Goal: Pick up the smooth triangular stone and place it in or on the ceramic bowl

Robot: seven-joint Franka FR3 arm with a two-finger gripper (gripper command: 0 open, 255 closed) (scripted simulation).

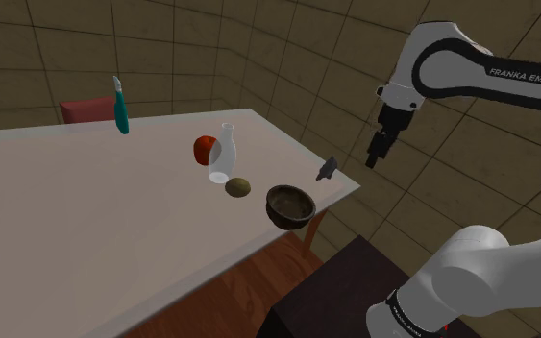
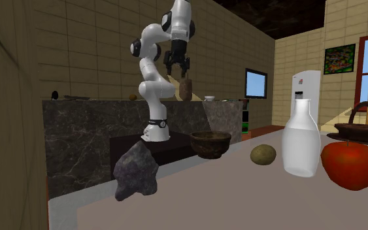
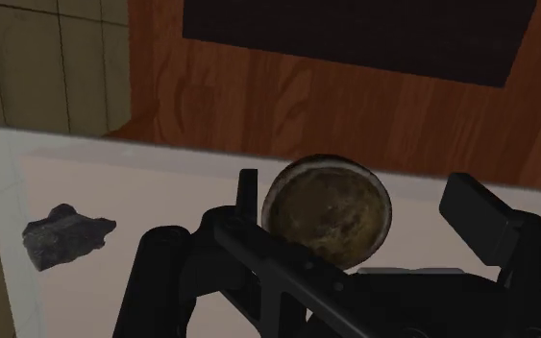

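The dark stand [image 1: 335, 288] is being shown at the shoulder view's lower right, with the arm being extended up from it. The gripper [image 1: 375, 156] is being held in the air above the table's near edge, clear of every object. In the wrist view its fingers [image 3: 247, 192] are being held wide apart, with nothing clasped between them.

Nearest the stand, the brown bowl [image 1: 289, 205] is being supported upright at the edge of the white table [image 1: 66, 221]. In the wrist view it is being seen below the open jaws.

The stone [image 1: 328, 168], dark grey and jagged, is being supported by the table at the corner, near the bowl but apart from it. It is being touched by nothing else.

Just beyond the bowl, a small brown rounded item [image 1: 238, 187] is being shown. Behind it, a white bottle [image 1: 222, 154] is being shown upright, with a red apple [image 1: 204, 149] just beside it.

Farther off, a teal-handled tool [image 1: 120, 108] is being shown near the far edge, with a red chair [image 1: 90, 108] behind it.
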